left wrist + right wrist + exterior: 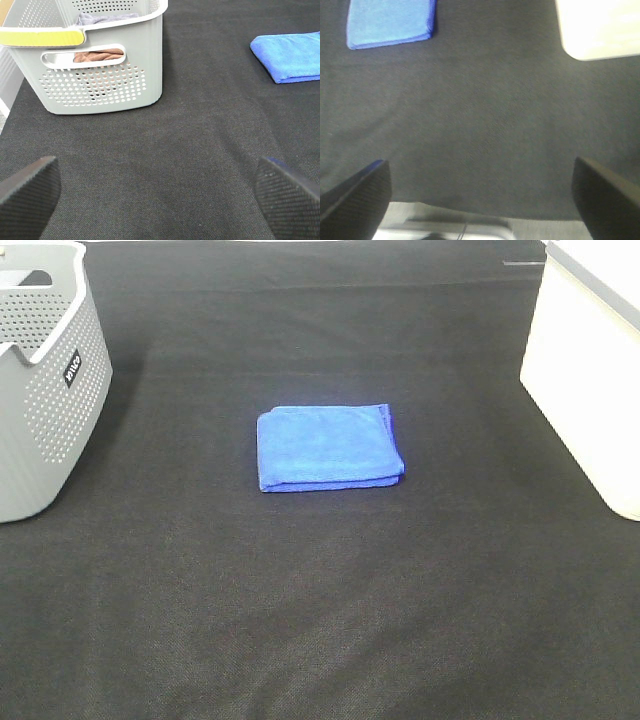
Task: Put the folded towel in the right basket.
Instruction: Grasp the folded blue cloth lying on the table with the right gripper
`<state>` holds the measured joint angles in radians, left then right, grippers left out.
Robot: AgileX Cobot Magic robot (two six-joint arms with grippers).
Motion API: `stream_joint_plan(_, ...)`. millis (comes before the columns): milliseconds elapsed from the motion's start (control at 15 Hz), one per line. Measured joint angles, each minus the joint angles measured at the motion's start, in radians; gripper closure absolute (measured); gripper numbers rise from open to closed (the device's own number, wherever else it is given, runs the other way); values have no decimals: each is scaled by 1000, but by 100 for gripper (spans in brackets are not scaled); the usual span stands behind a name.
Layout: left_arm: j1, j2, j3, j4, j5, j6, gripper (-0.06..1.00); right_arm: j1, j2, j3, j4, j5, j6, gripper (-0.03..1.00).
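Blue, soft and probably light, the folded towel (328,447) lies flat in the middle of the desk (320,640), well apart from the right basket (590,380), so with left jaws and right jaws both wide and empty, you should pinch all layers at its thick folded edge.

Grey perforated basket (50,410) far left, cloths (100,55) inside.

Black "wilco" label (72,368) on grey basket (50,420)
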<state>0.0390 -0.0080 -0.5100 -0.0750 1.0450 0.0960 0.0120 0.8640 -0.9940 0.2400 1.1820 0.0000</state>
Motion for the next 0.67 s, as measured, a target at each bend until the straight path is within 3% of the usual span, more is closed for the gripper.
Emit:
stream_joint_plan(267,0,0,0,0,0,0,-4,0,408,-360,41,24,-20,3)
stream_joint_plan(467,0,0,0,0,0,0,-4,4,591,-512,214,30,-51,3)
stream_joint_plan(667,0,0,0,0,0,0,-4,103,774,-627,227,1,-56,3)
